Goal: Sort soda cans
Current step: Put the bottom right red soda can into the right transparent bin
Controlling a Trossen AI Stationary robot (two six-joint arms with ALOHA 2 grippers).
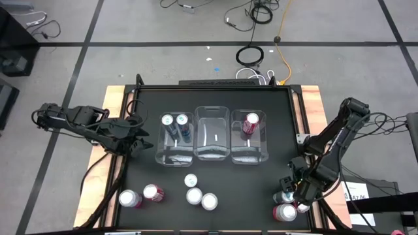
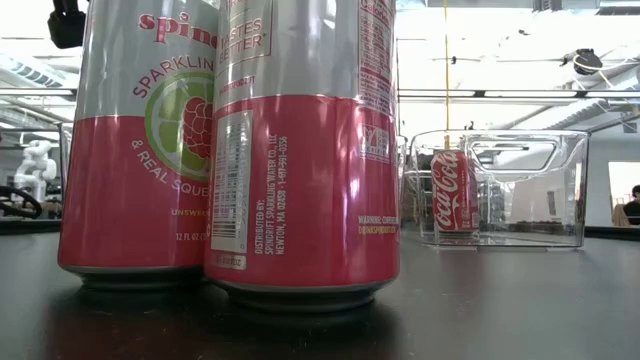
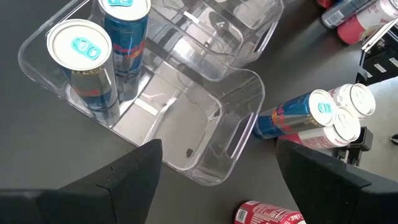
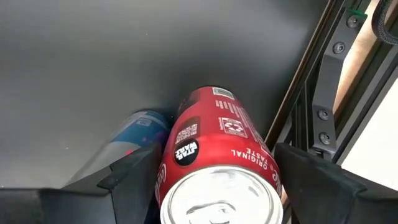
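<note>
My right gripper (image 1: pixel 297 194) points down at the table's near right corner, closed on a can. Its fingers (image 4: pixel 134 180) grip a dark red soda can (image 4: pixel 217 168). A teal-blue can (image 4: pixel 134 140) stands right beside that can. My left gripper (image 1: pixel 134 134) hangs open above the table, left of the left clear bin (image 3: pixel 205 168), with nothing between its fingers. That bin holds two upright teal-blue cans (image 3: pixel 79 56). The right bin (image 1: pixel 249 153) holds one red can (image 1: pixel 251 121).
The middle bin (image 1: pixel 211 134) holds nothing. Several loose cans stand near the table's front edge: two pink ones (image 1: pixel 140 196) at the left and three more (image 1: pixel 198 192) at the centre. The table's metal frame rail (image 4: pixel 311 93) runs close beside the right gripper.
</note>
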